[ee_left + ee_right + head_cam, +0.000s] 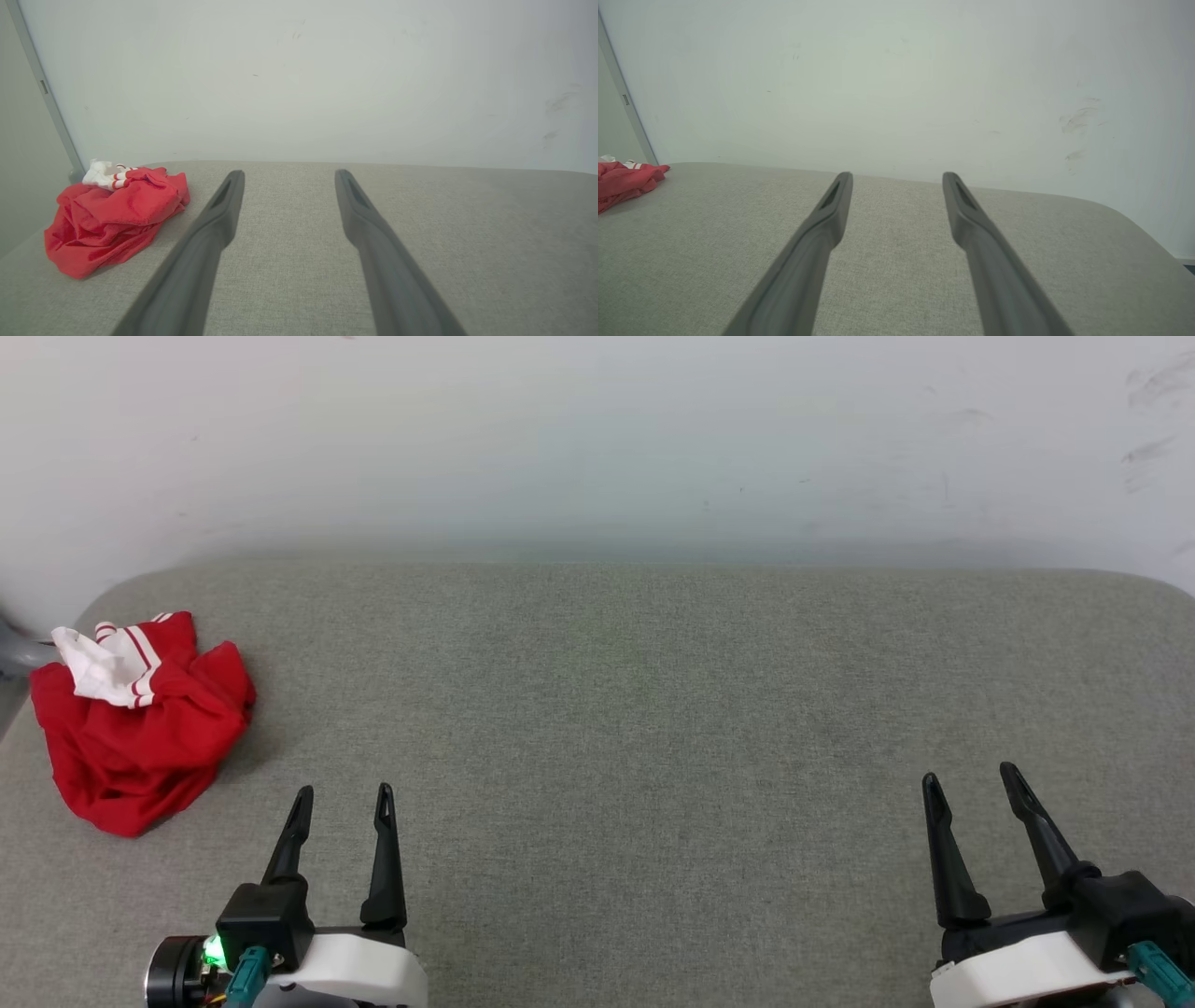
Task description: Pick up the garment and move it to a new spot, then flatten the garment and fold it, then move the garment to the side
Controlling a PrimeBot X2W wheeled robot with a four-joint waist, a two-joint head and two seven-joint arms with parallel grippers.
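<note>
The padded woven surface (653, 709) is muted grey-green, finely flecked. At its left edge the crumpled soft-fabric garment (140, 747) is bright red, its sleeve (93, 670) white with red-and-white striped trim (142, 651). The plain wall (597, 439) behind is pale off-white with faint dark scuffs. The left gripper (344, 790) and right gripper (969, 773) show black fingers (385, 859), white housings (359, 966) and teal plugs (245, 978); a green light (215, 949) glows on the left.

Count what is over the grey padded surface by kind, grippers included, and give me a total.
Garments: 1, the crumpled red and white garment at the left edge
Grippers: 2, the left gripper and the right gripper, both open and empty
Total: 3
</note>
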